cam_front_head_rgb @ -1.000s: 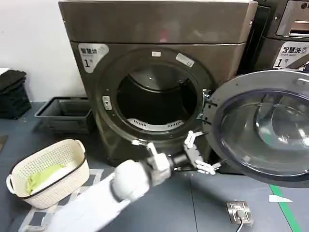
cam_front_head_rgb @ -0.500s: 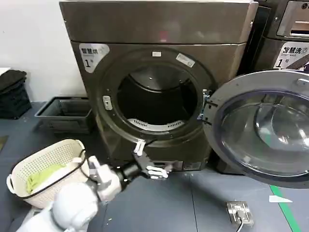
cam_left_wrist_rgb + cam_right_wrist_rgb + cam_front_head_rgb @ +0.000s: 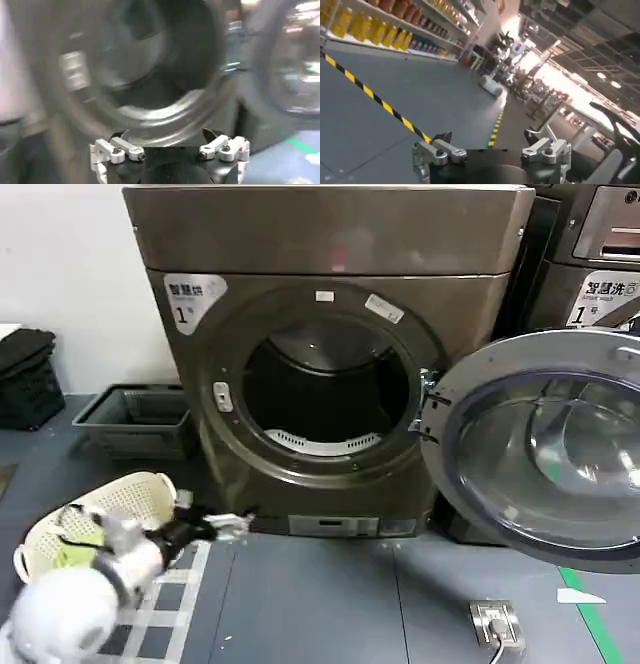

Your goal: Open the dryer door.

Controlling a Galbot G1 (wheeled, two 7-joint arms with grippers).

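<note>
dryer: the bronze-grey machine marked "1" (image 3: 330, 354) stands against the wall, its round opening bare and the dark drum (image 3: 325, 389) showing through it.
dryer door: the dryer door (image 3: 545, 446) hangs wide to the right of the dryer's opening, on its hinge at that edge, with the inner side and the glass bowl facing outward. nothing touches it.
left tool: the left tool (image 3: 228, 526) sits low, in front of the dryer's lower left corner and just beside the basket, well apart from the dryer door. in the left wrist view the left tool (image 3: 170, 150) points at the dryer's opening with its two fingers spread and nothing between them, so it is released.
right tool: in the right wrist view the right tool (image 3: 492, 150) points away from the dryer, toward grey floor with a yellow-and-black stripe (image 3: 375, 97) and far shelves; its fingers stand apart and empty, released too. judged idle.
basket: a cream laundry basket (image 3: 140, 496) with something green in it rests on the floor, left of the dryer's front.
progress: as far as can be judged, the task is done; the door is fully swung out and the opening is free.
left to do: nothing on the door itself, it seems; only bringing the left arm to rest.
</note>
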